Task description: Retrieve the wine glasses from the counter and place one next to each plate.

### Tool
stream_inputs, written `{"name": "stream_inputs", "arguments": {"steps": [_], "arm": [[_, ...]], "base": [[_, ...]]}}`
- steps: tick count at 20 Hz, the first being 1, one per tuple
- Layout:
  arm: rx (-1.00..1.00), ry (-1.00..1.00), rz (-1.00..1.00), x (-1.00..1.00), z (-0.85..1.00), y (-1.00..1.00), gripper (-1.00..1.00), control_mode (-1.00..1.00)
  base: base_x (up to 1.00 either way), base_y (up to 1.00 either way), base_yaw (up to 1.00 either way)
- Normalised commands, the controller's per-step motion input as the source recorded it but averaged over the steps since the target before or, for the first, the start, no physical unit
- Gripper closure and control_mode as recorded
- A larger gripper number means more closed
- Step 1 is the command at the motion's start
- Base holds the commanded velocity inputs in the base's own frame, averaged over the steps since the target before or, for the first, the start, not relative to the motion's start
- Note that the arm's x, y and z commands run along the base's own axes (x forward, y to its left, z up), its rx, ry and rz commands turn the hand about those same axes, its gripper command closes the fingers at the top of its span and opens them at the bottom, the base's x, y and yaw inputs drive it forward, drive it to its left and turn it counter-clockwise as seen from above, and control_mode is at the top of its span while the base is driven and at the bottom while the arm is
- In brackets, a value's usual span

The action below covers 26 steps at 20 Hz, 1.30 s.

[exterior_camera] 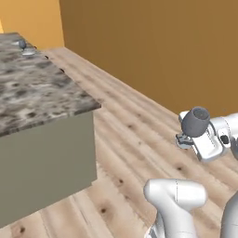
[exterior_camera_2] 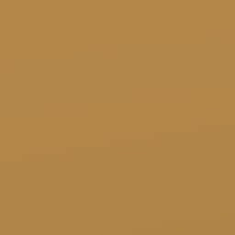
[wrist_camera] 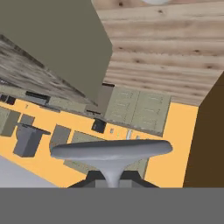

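Wine glass [exterior_camera: 195, 122], left base view: I carry it in the end effector [exterior_camera: 189, 138], pinched at the stem, over wooden floor beside the island worktop [exterior_camera: 37, 93]. Hand view: round base [wrist_camera: 111, 150] above fingertips; I judge it light, fragile, slippery.

Plainly a home kitchen, rendered rather than filmed. Shown by a speckled grey-brown stone worktop [exterior_camera: 32, 93] over plain olive-grey sides, pale wooden plank flooring [exterior_camera: 135, 135] and a flat orange wall [exterior_camera: 153, 51] in the left base view. Confirmed in the rolled hand view by a run of olive-grey cabinet fronts [wrist_camera: 138, 109] with panelled doors against more orange wall, further cabinets of the same colour nearby, and the round foot of a stemmed glass [wrist_camera: 111, 151] close to the lens.
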Motion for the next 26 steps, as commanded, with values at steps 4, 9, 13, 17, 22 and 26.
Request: {"name": "stream_inputs", "arguments": {"steps": [4, 9, 13, 17, 22, 26], "arm": [[0.00, 0.00, 0.00, 0.00, 0.00, 0.00, 1.00, 1.00], [0.00, 0.00, 0.00, 0.00, 0.00, 0.00, 1.00, 1.00], [0.00, 0.00, 0.00, 0.00, 0.00, 0.00, 1.00, 1.00], [0.00, 0.00, 0.00, 0.00, 0.00, 0.00, 1.00, 1.00], [0.00, 0.00, 0.00, 0.00, 0.00, 0.00, 1.00, 1.00], [0.00, 0.00, 0.00, 0.00, 0.00, 0.00, 1.00, 1.00]], "base": [[0.33, -1.00, 0.37], [0.53, -1.00, 0.36], [0.67, -1.00, 0.37], [0.95, -0.95, 0.37], [1.00, -0.94, 0.26], [1.00, -0.96, 0.22]]}}
